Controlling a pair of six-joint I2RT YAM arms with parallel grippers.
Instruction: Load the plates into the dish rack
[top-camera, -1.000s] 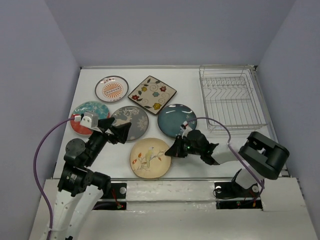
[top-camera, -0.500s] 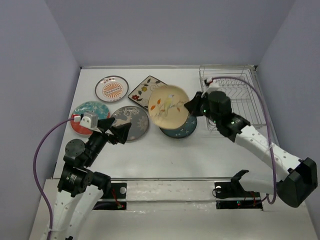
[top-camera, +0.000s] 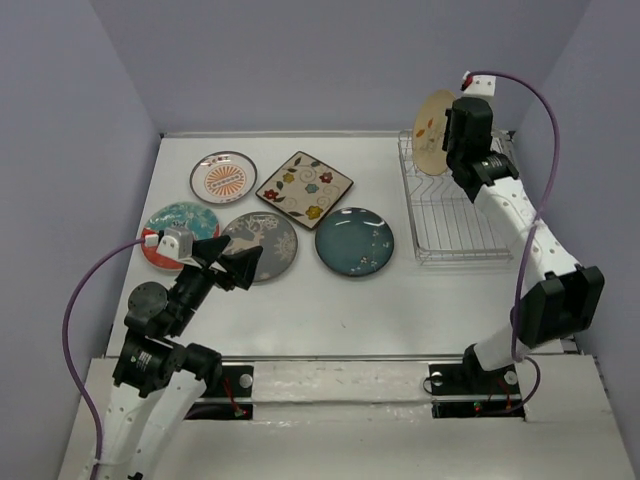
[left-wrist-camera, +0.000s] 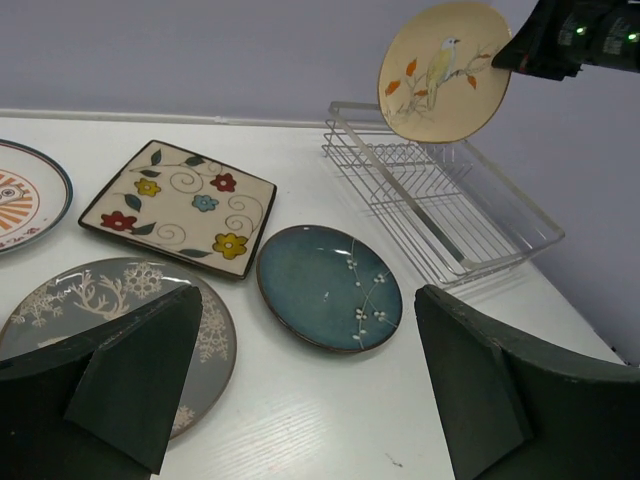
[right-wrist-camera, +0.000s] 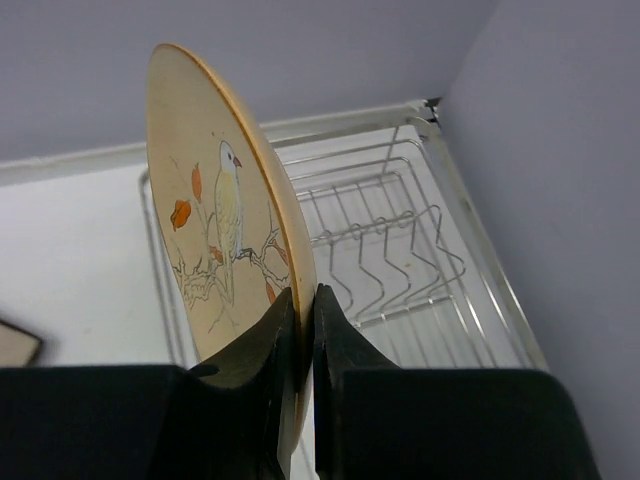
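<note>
Right gripper (right-wrist-camera: 300, 315), jaws clamped on rim of bird plate (right-wrist-camera: 215, 220), upright above far end of rack (top-camera: 460, 205); pinch visible in wrist view only. Left gripper (left-wrist-camera: 305, 400), jaws wide apart. White bench (top-camera: 330, 320), lilac walls (top-camera: 300, 60).

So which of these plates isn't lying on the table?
The cream plate with the bird: the right gripper holds it on edge, up over the dish rack. The other five lie flat on the table.

White table (top-camera: 400, 310), five plates (top-camera: 354, 241) flat, wire dish rack (top-camera: 462, 205)
</note>
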